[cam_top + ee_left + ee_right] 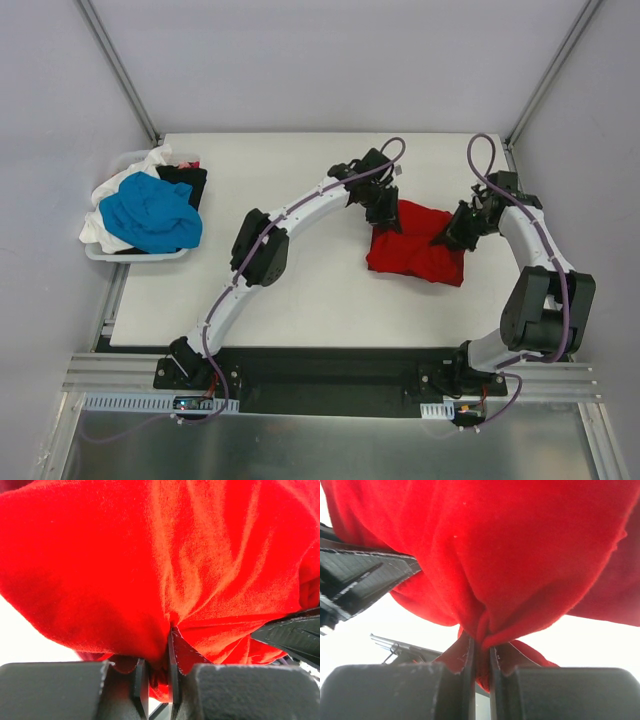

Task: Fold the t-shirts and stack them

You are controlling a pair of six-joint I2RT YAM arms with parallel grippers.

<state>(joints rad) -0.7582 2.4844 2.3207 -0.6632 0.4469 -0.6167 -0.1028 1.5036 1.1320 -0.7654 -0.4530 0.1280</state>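
White table (pixel 300 290) beneath both arms: a red t-shirt (pixel 418 255) lies bunched near the right edge. The left gripper (pixel 385 215) is clamped on its left side and the right gripper (pixel 450 235) on its right side. A blue t-shirt (pixel 150 215) tops the heap in a white bin (pixel 100 255) at the far left corner.

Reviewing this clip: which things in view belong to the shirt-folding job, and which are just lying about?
Job: red shirt, pinched by left gripper and right gripper; blue shirt, white shirt and black shirt, heaped together.
Lying about: the bin that holds that heap, on the table.
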